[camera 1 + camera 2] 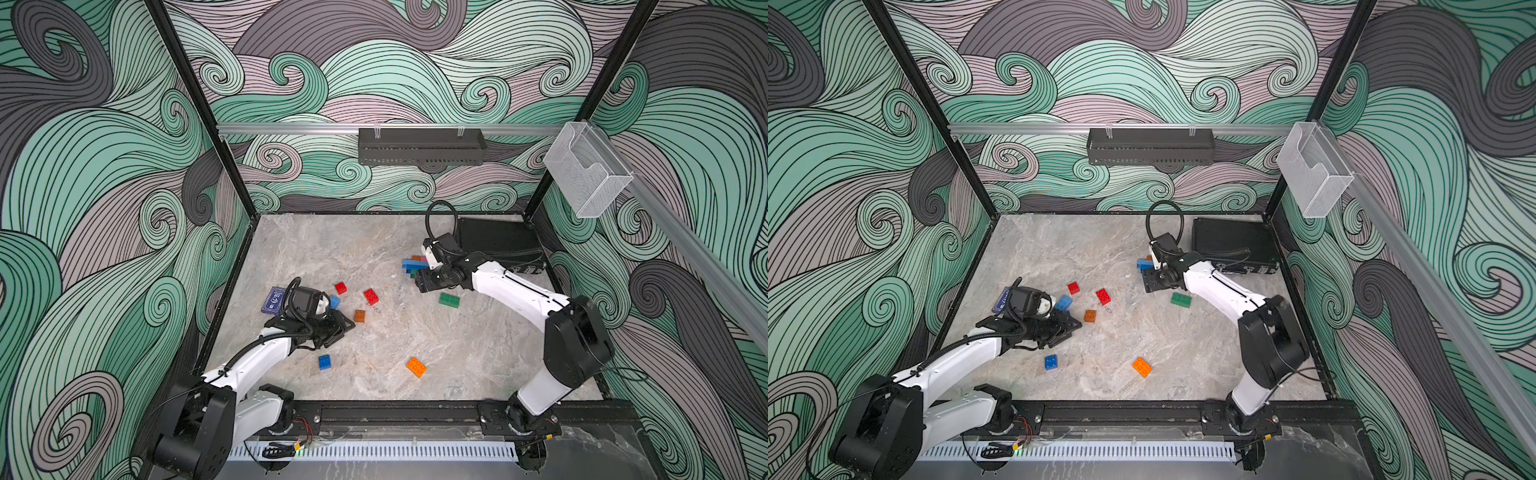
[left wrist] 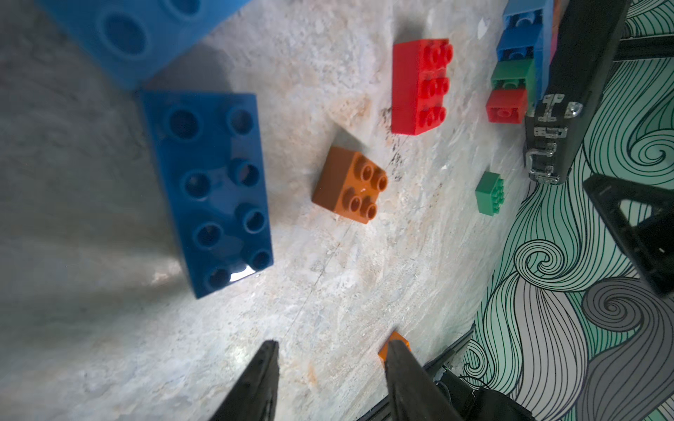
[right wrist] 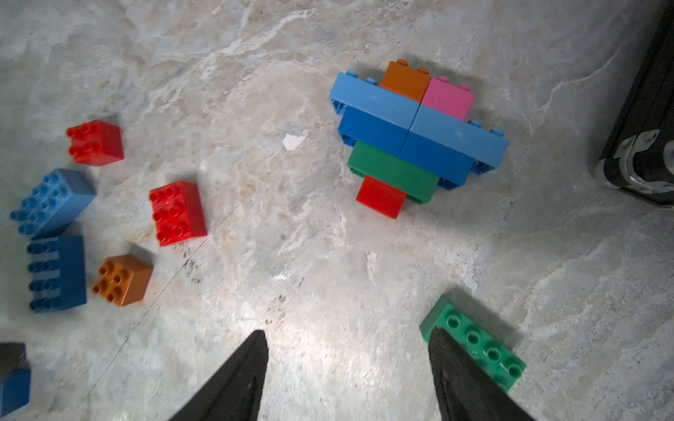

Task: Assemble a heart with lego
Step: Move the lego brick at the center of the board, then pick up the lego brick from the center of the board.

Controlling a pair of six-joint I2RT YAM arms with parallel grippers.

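Lego heart [image 3: 412, 138] lies half-built; right gripper [image 3: 346, 331] gapes empty, left gripper [image 2: 332, 342] narrower, seemingly empty; a finger could nudge the green brick [image 3: 481, 342] away when closing

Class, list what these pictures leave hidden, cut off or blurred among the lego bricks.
Part-built heart, both top views: mostly hidden by the right arm's wrist.
Light blue brick, left wrist view: cut off by the frame edge.
Orange brick, left wrist view: mostly behind a pincer finger.
Dark blue brick, right wrist view: blurred, cut off at the edge.
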